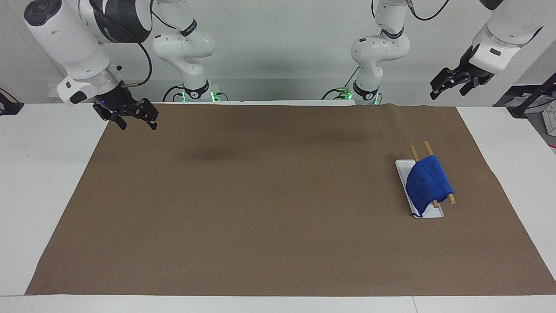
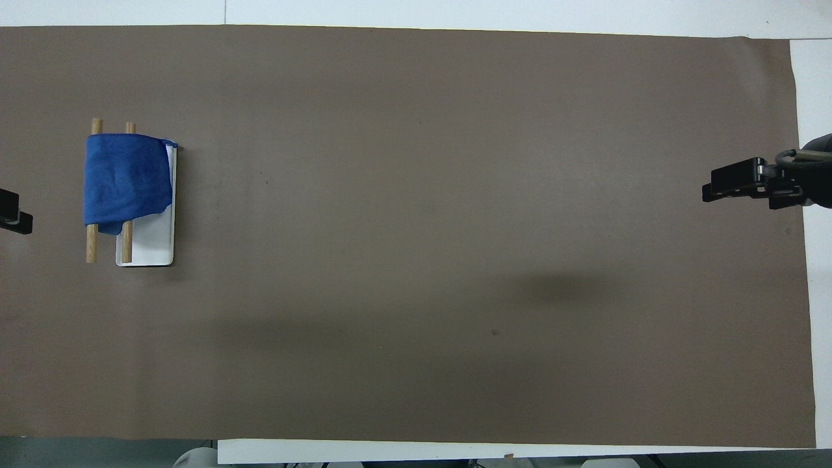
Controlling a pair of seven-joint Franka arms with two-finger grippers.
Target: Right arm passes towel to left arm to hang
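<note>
The blue towel hangs folded over two wooden rods of a small rack on a white tray, at the left arm's end of the table. It also shows in the overhead view. My left gripper is open and empty, raised high in the air over the mat's edge, apart from the towel; only its tip shows at the edge of the overhead view. My right gripper is open and empty, waiting over the mat's edge at the right arm's end.
A brown mat covers most of the white table. The rack's tray and rods are the only things standing on it.
</note>
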